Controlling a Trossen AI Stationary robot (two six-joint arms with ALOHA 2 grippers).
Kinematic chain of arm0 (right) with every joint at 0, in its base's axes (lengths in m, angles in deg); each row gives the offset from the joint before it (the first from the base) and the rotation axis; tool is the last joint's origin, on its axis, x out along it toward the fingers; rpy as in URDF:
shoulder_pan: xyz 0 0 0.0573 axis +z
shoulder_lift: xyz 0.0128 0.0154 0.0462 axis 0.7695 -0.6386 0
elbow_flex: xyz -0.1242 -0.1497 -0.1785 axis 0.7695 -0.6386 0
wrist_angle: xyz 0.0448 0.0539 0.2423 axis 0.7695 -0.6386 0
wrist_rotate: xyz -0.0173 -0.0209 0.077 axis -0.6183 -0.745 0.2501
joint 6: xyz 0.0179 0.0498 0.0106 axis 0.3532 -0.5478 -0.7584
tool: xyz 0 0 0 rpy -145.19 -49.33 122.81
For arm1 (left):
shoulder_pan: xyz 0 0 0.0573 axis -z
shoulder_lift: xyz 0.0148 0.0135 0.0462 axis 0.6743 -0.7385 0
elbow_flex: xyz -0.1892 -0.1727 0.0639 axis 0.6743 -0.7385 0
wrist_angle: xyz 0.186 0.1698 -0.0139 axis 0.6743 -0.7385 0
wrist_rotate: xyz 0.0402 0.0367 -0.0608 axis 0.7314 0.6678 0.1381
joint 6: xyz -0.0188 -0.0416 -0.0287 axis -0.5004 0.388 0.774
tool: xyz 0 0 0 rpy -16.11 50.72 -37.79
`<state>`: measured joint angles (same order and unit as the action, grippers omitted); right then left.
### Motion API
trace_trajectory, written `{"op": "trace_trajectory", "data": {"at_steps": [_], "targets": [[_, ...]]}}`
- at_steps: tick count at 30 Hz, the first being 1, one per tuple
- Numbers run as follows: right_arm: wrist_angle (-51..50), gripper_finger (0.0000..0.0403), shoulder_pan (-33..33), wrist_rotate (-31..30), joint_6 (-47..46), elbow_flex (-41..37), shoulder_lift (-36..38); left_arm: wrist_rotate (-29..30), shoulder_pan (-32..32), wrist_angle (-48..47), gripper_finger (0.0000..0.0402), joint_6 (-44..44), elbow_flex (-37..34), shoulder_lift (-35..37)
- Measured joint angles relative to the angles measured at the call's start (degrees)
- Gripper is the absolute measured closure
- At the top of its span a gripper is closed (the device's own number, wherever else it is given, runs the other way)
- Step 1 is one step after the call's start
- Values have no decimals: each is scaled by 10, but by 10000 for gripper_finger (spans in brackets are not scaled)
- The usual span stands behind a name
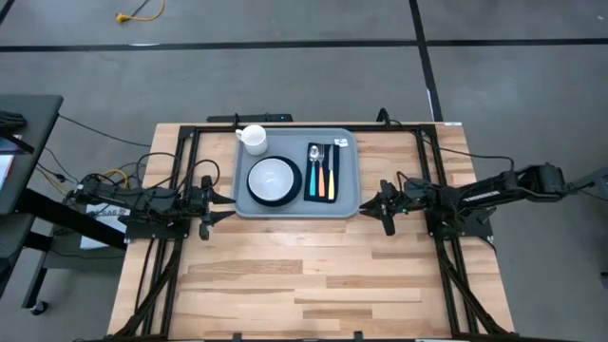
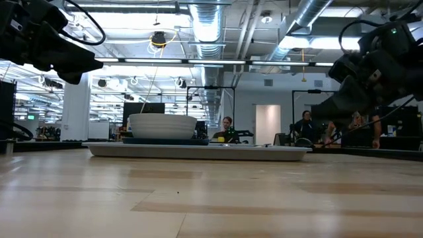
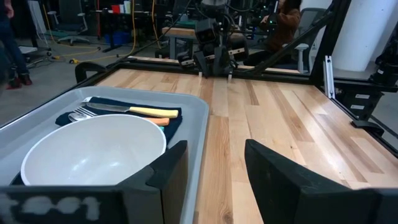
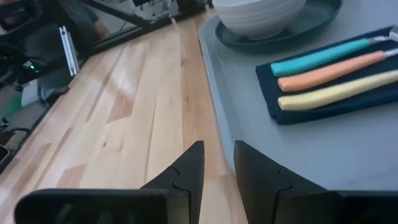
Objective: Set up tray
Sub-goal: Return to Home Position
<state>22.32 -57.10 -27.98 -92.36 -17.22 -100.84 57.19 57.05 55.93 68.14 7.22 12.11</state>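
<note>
The light grey-blue tray [image 1: 296, 215] lies flat on the wooden table, toward its far side. On the tray stand a white mug [image 1: 253, 139] and a white bowl [image 1: 273, 178] on a dark plate. Beside them a navy napkin [image 1: 323, 173] carries cutlery with teal, orange and yellow handles [image 4: 323, 71]. My left gripper [image 1: 224, 205] hangs open just off the tray's left edge, with bare wood between its fingers [image 3: 216, 144]. My right gripper [image 1: 370, 205] hovers off the tray's right edge near its near corner. Its fingers [image 4: 219, 146] stand a narrow gap apart, above the tray's rim [image 4: 214, 93].
Black frame rails [image 1: 180, 190] run along both sides of the table, under the arms. The near half of the table [image 1: 304, 285] is bare wood. People sit in the room beyond the far edge [image 2: 228, 129].
</note>
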Motion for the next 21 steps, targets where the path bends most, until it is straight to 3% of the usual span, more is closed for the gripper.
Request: {"op": "trace_trajectory", "data": {"at_steps": [21], "targets": [[1,321,0,0,0,0,-53,0,0,0,254,0,0,0]]}}
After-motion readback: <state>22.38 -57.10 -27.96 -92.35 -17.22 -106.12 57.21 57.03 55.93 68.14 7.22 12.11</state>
